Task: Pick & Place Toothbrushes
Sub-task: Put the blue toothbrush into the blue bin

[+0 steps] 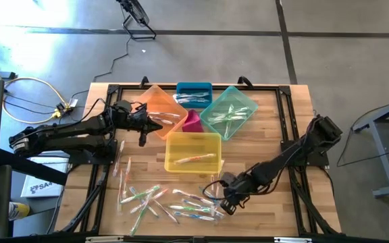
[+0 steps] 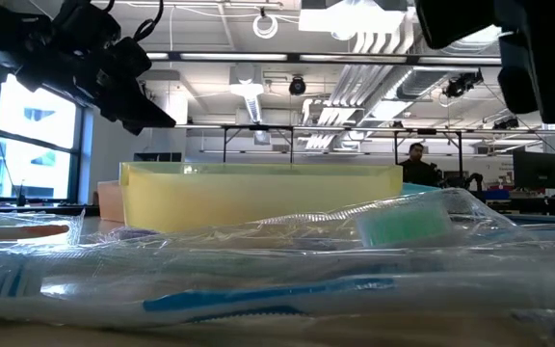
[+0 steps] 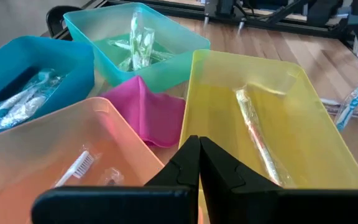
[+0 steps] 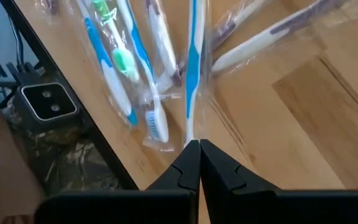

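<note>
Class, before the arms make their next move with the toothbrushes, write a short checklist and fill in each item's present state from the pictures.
1. Right pincer shut and holding nothing: ok.
2. Left pincer shut and holding nothing: ok.
3. Left pincer over orange bin edge: ok.
4. Yellow bin has room, one brush inside: ok.
5. Loose toothbrushes remain on table: ok.
6. Blue toothbrush lifted free of pile: not yet.
</note>
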Action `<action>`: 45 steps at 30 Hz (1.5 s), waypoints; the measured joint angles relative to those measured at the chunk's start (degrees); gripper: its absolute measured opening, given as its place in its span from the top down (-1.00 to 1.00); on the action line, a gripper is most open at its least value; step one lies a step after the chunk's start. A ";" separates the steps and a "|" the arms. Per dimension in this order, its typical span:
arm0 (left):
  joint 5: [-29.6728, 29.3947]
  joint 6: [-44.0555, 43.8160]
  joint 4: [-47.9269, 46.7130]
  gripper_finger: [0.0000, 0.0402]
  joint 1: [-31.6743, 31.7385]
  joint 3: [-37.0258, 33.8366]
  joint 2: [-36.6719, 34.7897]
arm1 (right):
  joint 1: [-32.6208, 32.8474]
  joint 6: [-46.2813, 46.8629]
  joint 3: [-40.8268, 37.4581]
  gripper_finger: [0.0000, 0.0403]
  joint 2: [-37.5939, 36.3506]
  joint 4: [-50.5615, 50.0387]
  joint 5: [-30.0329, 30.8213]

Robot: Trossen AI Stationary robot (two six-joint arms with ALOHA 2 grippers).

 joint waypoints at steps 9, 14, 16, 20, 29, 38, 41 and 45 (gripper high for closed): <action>0.00 -3.00 -0.67 0.97 0.00 0.00 0.00 | 2.87 2.12 7.93 0.99 1.80 -9.81 9.90; 0.00 -2.94 -1.05 0.97 0.00 0.00 0.00 | 2.37 0.73 15.92 0.99 8.17 -18.30 6.34; 0.00 -2.92 -1.86 0.97 0.00 0.00 0.00 | 1.94 -0.94 18.30 0.99 10.44 -20.11 5.08; -0.02 -2.84 -3.95 0.97 0.00 -0.02 0.00 | 0.48 -1.57 19.06 0.99 11.62 -19.43 -0.74; -0.11 -2.83 -6.03 0.97 -0.02 -0.02 0.00 | -1.31 -5.21 19.06 0.99 11.64 -17.33 -1.39; -0.11 -2.83 -6.05 0.97 -0.02 -0.02 0.00 | -1.38 -4.48 19.06 0.68 11.64 -17.38 1.17; -0.11 -2.83 -6.01 0.97 -0.02 -0.02 0.00 | -1.31 -4.35 18.63 0.46 11.64 -17.20 1.86; -0.09 -2.83 -6.01 0.97 -0.02 -0.02 0.00 | -1.30 -3.09 18.34 0.20 11.64 -17.66 3.97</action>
